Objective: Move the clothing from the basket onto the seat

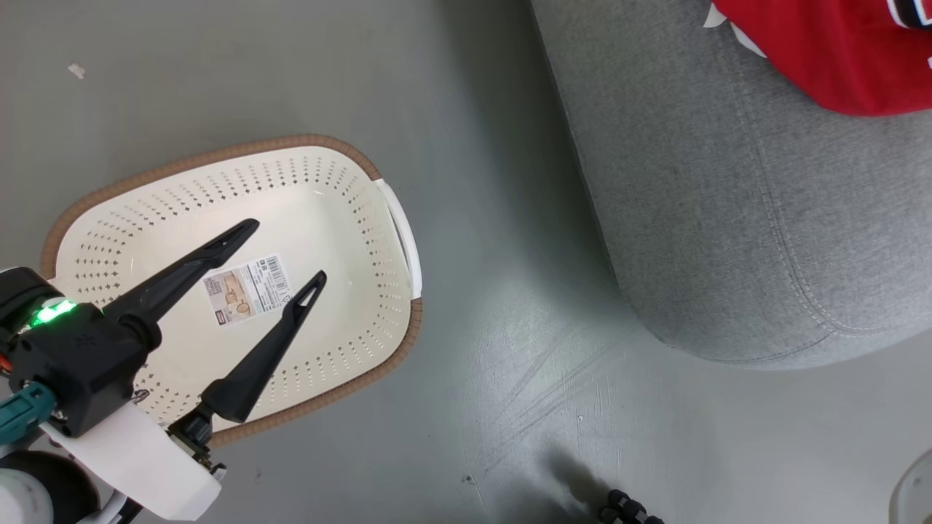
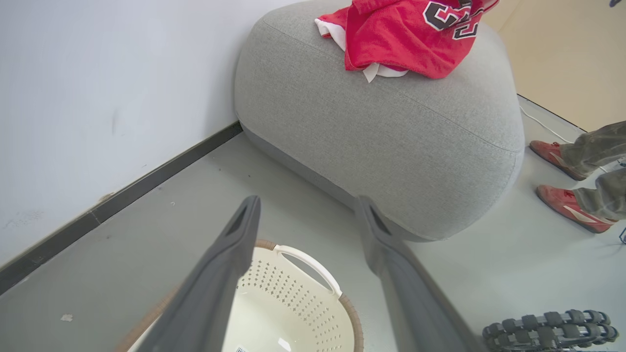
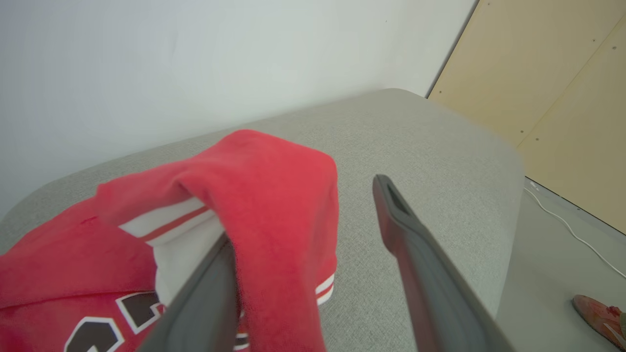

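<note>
On the seat point(image 1: 728, 218), two o'clock from the emptied basket point(image 1: 349, 218), the clothing point(image 1: 837, 51) lies heaped. The left tool point(image 1: 287, 249) hangs spread over the basket. The right tool point(image 3: 305, 210) is spread, with cloth draped over one finger. The task looks nearly done.

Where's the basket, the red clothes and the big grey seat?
basket point(image 1: 364, 247): head view, on its perforated side wall.
red clothes point(image 2: 391, 44): left wrist view, middle of the red fabric.
grey seat point(image 1: 728, 218): head view, bare top fabric.
</note>
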Robot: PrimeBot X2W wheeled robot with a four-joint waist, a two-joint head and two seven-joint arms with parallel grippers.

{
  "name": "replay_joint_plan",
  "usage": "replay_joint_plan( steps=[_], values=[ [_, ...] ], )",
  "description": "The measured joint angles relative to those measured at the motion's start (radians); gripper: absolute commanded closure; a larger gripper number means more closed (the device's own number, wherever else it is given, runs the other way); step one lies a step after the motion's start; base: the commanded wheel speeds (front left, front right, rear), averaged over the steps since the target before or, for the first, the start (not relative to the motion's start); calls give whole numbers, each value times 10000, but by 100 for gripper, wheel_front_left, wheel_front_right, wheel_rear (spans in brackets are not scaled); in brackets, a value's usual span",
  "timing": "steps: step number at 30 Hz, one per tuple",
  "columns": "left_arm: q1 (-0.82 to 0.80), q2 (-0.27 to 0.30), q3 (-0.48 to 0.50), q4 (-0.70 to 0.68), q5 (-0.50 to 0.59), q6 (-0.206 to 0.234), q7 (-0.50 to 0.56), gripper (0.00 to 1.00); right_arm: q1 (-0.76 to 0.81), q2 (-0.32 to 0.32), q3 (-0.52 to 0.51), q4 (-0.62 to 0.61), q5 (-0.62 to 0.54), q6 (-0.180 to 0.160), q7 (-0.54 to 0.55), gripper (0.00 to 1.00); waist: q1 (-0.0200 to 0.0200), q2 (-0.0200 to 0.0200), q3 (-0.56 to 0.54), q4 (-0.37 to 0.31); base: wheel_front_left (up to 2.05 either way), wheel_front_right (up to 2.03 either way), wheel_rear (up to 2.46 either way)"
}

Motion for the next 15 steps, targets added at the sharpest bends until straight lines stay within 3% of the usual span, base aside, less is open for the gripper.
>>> replay_joint_plan(
  steps=[15],
  values=[
    [186,-167,169,370,-188,-86,-462,0,2251,-50,1020,-961,2113,0,-61,0,0,0,-640,-79,0,0,0]
  ],
)
